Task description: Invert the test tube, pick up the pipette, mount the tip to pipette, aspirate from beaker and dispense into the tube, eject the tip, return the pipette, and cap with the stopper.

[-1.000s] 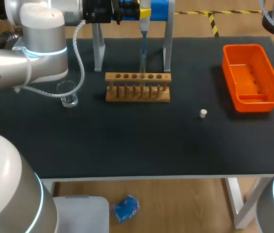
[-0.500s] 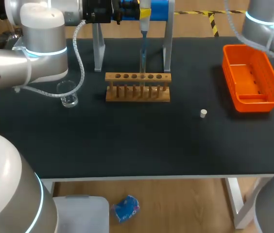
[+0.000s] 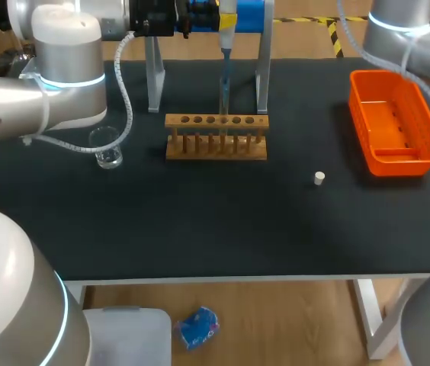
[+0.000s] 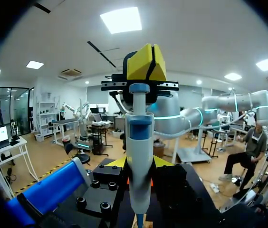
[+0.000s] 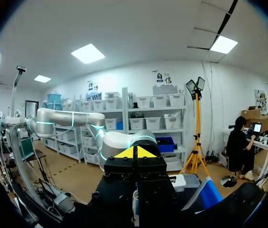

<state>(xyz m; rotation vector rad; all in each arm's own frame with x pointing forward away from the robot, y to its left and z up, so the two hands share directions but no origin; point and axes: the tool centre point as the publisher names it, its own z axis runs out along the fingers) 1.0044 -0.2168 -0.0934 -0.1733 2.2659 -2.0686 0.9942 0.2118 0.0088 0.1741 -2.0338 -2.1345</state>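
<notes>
1. Head view puts the pipette [image 3: 226, 30] upright at the far edge of the table, between the legs of the grey stand [image 3: 263, 76]. Its thin lower end hangs down at the wooden rack [image 3: 215, 146]. I judge the step in hand to be working the plunger, though it could equally be a pick-up from or a return to the stand.
2. To do it well, I would hold the left gripper [image 4: 139, 162] steady. I would bring the right gripper [image 5: 134, 153] squarely onto the top button, along the pipette's axis. A slow press should stop the lower end swinging off the rack hole.
3. Left gripper: clamped on the pipette body, with a yellow tip showing on either side. Right gripper: tips pressed together, holding nothing.
4. From the left wrist, the right gripper sits beyond the button and slightly above it. I cannot tell whether they touch.
5. I cannot tell whether the lower end is inside a tube. The beaker [image 3: 107, 149] stands well left of the rack, and the stopper [image 3: 319, 178] lies loose to its near right.
</notes>
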